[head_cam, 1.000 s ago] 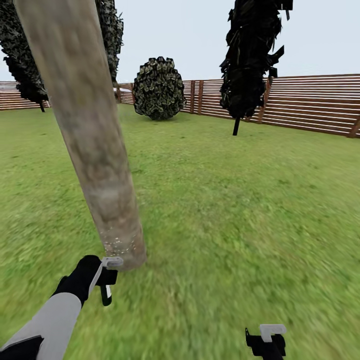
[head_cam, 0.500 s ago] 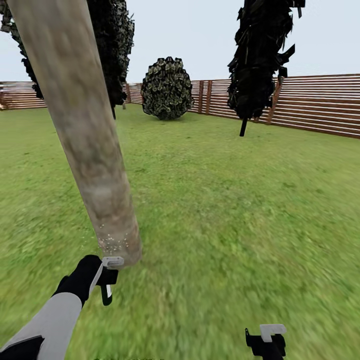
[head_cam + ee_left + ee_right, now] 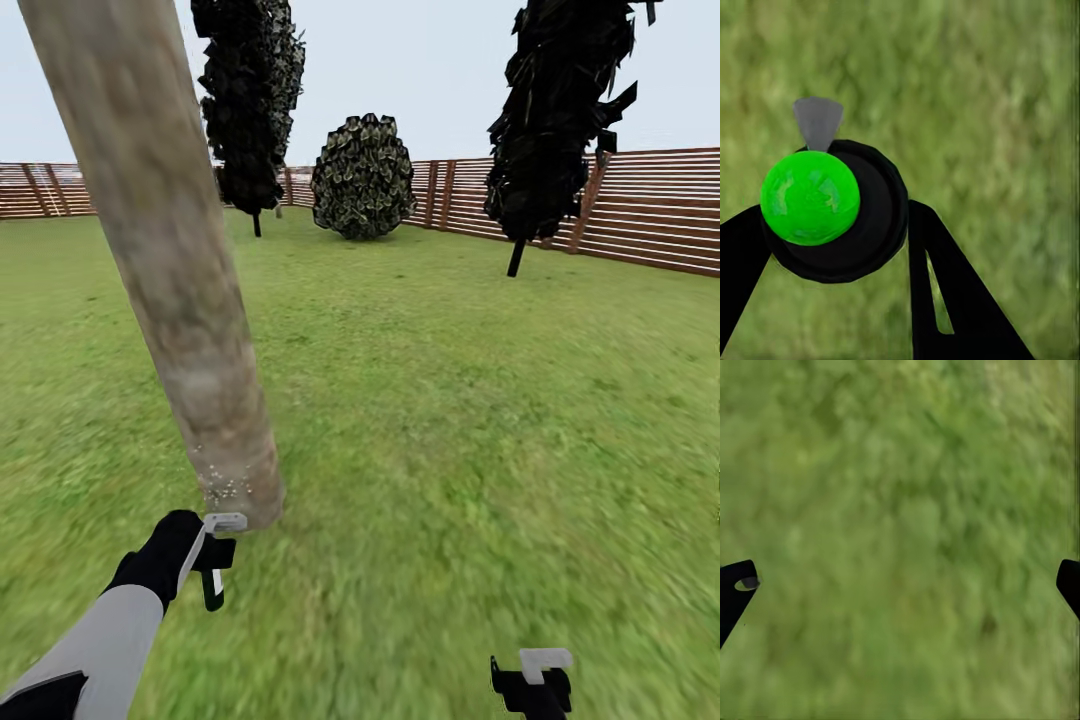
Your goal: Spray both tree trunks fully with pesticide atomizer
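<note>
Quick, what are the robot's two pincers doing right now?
Left pincer: shut on the atomizer, near the trunk.
Right pincer: open, holding nothing, over the grass.

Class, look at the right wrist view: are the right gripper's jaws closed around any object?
No. The right gripper has its jaws spread wide apart at the frame edges, with just blurred grass between them.

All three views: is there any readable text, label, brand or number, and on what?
None. The atomizer with its green cap, held in the left gripper, is unmarked. The tree trunk, fence and lawn carry no writing, nor do the right gripper's fingers.
</note>
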Motion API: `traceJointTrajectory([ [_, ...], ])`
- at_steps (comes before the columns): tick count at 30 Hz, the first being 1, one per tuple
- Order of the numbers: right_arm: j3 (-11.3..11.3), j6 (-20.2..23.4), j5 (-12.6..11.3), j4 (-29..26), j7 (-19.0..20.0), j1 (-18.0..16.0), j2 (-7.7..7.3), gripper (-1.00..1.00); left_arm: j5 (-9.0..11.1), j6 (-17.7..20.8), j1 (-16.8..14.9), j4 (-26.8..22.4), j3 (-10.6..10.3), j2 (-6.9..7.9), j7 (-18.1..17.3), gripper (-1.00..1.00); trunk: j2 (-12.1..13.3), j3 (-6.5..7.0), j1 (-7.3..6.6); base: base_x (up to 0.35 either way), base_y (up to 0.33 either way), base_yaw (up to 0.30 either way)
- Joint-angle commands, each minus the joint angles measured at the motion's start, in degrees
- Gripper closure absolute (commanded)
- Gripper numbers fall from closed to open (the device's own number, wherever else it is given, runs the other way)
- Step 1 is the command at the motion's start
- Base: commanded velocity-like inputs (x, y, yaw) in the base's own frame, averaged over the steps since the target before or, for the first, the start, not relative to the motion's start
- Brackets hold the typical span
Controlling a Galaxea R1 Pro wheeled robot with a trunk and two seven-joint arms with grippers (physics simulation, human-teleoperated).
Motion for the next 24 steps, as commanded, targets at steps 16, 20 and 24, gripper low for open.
traceJointTrajectory([
  [16,0.53,-0.15,-0.61,0.01,-0.07,-0.02,0.0,-1.0,-0.28,0.4,-0.44,-0.93,0.63,-0.3,-0.56,1.0,-0.02,-0.05,-0.01,0.031,-0.195,0.216],
  [20,0.57,-0.15,-0.59,0.01,-0.07,-0.02,0.0,-1.0,-0.11,1.2,-1.49,-4.17,0.4,-2.45,-0.6,1.0,-0.02,-0.05,-0.01,0.001,-0.002,0.277],
  [24,0.57,-0.15,-0.59,0.01,-0.07,-0.02,0.0,-1.0,-0.1,6.76,-3.03,-6.76,0.01,-3.48,-0.63,1.0,-0.02,-0.05,-0.01,-0.068,0.0,0.264],
])
